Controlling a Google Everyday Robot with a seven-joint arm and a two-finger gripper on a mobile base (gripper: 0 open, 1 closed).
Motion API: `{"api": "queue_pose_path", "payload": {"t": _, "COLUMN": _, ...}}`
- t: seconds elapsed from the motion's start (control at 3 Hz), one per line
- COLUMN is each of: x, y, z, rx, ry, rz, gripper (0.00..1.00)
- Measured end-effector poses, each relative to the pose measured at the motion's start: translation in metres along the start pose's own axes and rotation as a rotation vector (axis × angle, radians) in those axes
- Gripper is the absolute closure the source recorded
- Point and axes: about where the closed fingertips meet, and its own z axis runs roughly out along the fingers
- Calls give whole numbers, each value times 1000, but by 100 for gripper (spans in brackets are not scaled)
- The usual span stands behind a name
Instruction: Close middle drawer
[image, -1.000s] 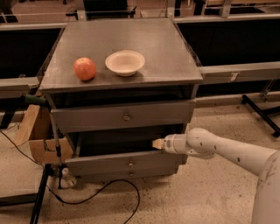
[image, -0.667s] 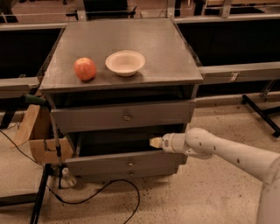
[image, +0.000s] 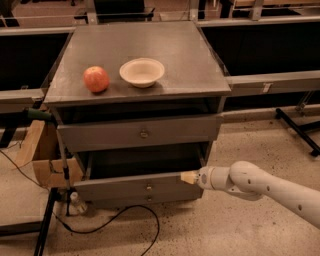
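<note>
The grey cabinet has three drawers. The middle drawer (image: 125, 189) is pulled out, with a dark open gap above its flat front and a small round knob (image: 148, 187). My gripper (image: 189, 177) reaches in from the right on a white arm (image: 260, 186). Its cream tip is at the right end of the middle drawer's front, at its top edge. The taller top drawer front (image: 135, 133) with the larger knob is above. The lowest drawer front (image: 148, 199) is just below.
A red apple (image: 96, 79) and a white bowl (image: 142, 71) sit on the cabinet top (image: 190, 60). A cardboard box (image: 42, 155) stands at the left, beside a black stand (image: 45, 220). A black cable (image: 125, 220) lies on the floor in front.
My gripper has moved outward from the open gap to the top edge of the middle drawer's front. The drawer front has hardly moved.
</note>
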Motion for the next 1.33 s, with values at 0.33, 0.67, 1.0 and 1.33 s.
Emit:
{"api": "queue_pose_path", "payload": {"t": 0.33, "x": 29, "y": -2, "z": -5, "rx": -12, "ry": 52, "rz": 19, "gripper": 100}}
{"api": "queue_pose_path", "payload": {"t": 0.67, "x": 50, "y": -9, "z": 19, "rx": -34, "ry": 108, "rz": 46, "gripper": 100}}
{"api": "queue_pose_path", "payload": {"t": 1.0, "x": 50, "y": -12, "z": 36, "rx": -40, "ry": 118, "rz": 52, "gripper": 100}}
{"api": "queue_pose_path", "payload": {"t": 1.33, "x": 50, "y": -17, "z": 52, "rx": -48, "ry": 129, "rz": 60, "gripper": 100}}
